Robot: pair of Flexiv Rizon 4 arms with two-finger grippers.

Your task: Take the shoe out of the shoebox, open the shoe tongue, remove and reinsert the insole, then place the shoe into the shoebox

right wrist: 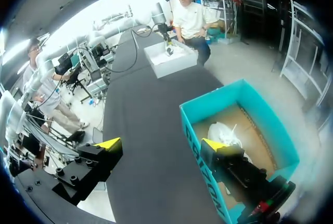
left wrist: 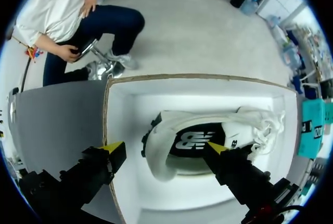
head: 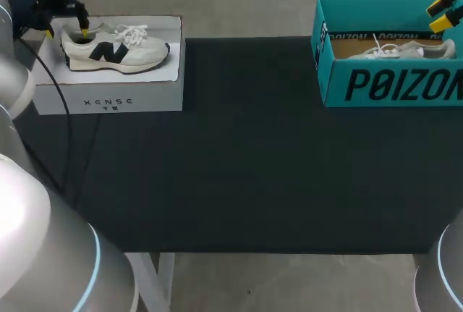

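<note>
Currently the white sneaker with a black logo (head: pixel 116 50) lies on its side in the open white cardboard shoebox (head: pixel 108 98) at the far left corner of the black table (head: pixel 239 167). The left gripper (left wrist: pixel 164 147) hangs released at the sneaker's heel, one yellow tip at the collar and the other out by the box wall. The right gripper (right wrist: pixel 161 144), fingers spread wide, hovers above the teal cardboard shoebox (right wrist: pixel 234 86), which holds a second white shoe (right wrist: pixel 223 133).
</note>
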